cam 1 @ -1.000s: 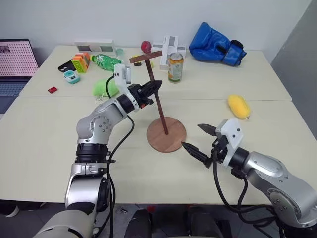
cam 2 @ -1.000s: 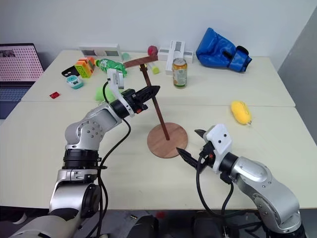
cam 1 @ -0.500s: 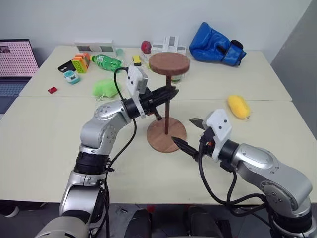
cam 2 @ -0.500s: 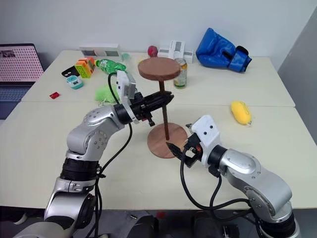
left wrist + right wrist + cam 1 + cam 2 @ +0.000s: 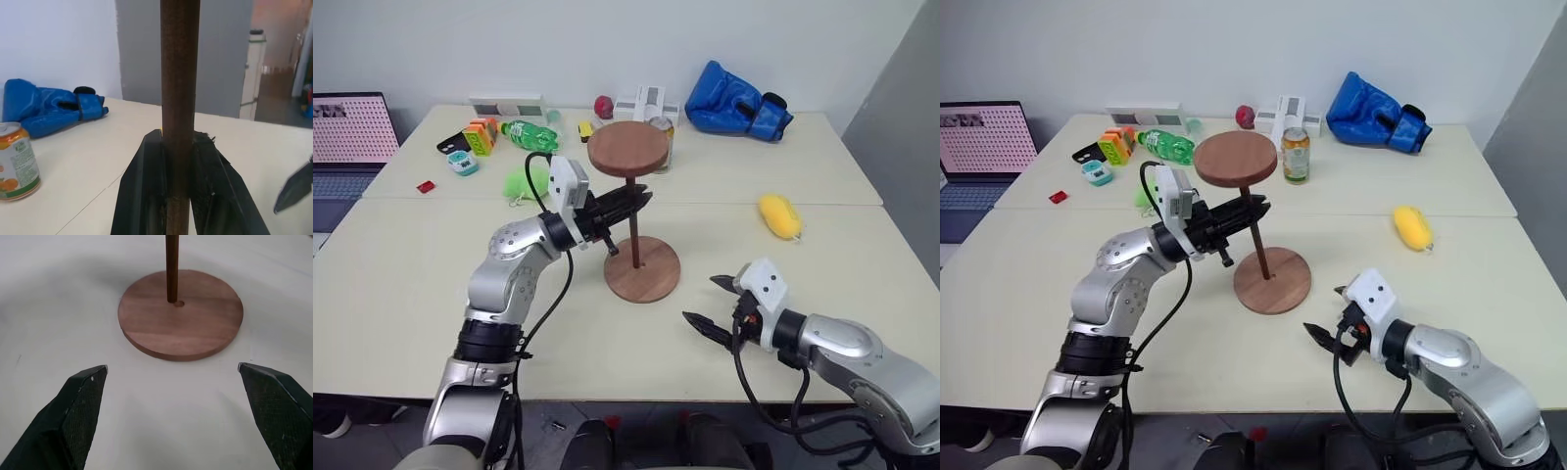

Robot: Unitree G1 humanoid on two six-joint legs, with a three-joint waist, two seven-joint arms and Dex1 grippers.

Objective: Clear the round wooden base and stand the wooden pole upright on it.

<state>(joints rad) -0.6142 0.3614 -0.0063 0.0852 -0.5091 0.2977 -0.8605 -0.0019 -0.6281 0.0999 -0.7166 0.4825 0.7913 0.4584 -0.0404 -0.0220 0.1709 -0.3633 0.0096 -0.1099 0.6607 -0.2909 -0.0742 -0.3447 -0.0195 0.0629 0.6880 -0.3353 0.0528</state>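
Hand on the left side (image 5: 639,201) is clamped on the thin rod of the wooden pole (image 5: 633,223), a little below the disc fixed at its upper end. In the left wrist view the two black fingers (image 5: 142,196) press the rod from both sides, and the rod runs straight up between them. The pole stands almost upright, with its disc on top and its free lower end down on the round wooden base (image 5: 642,268). In the right wrist view this end touches the base just beside the small centre hole (image 5: 179,303); it seems not to sit in the hole, though the angle makes this hard to say for sure.

The right hand (image 5: 717,305) hovers low over the bench (image 5: 411,274), near the base but apart from it, with its fingers wide apart and holding nothing. Nothing lies on the base except the pole's end, so the clearing part looks finished.

The step in hand is seating the pole. I judge the next move needs a small shift of the lower end toward the hole while the rod is kept vertical, then a gentle push down. The open right hand could steady the base so that it does not slide.
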